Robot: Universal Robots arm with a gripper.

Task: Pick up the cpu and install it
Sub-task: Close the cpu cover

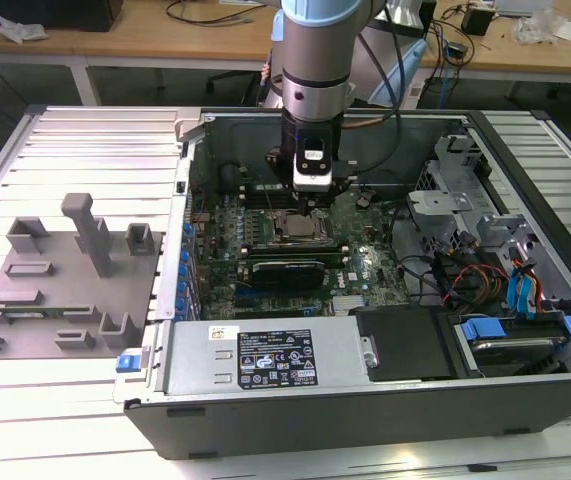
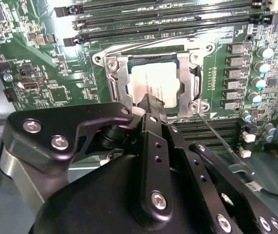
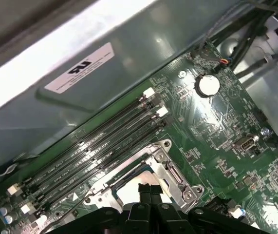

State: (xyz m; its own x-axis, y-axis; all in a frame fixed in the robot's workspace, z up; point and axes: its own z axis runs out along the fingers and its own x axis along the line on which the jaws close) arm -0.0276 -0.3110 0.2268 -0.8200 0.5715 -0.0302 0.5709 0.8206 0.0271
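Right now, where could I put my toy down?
Bare table nearer the camera than the grey fixture blocks, and more beyond them. Inside the computer case it's crowded: the pincer hangs over the motherboard, and cables fill the exterior view's right.

Bright, even light from overhead; a white glare band streaks the case wall [image 3: 143,48], and the pincer [image 2: 151,103] near it reads dark.

One cpu [image 2: 154,84], one gripper [image 2: 151,103], one coin battery [image 3: 207,85], more than four memory slots [image 3: 107,139], one computer case [image 1: 385,420], one grey fixture plate [image 1: 55,290]
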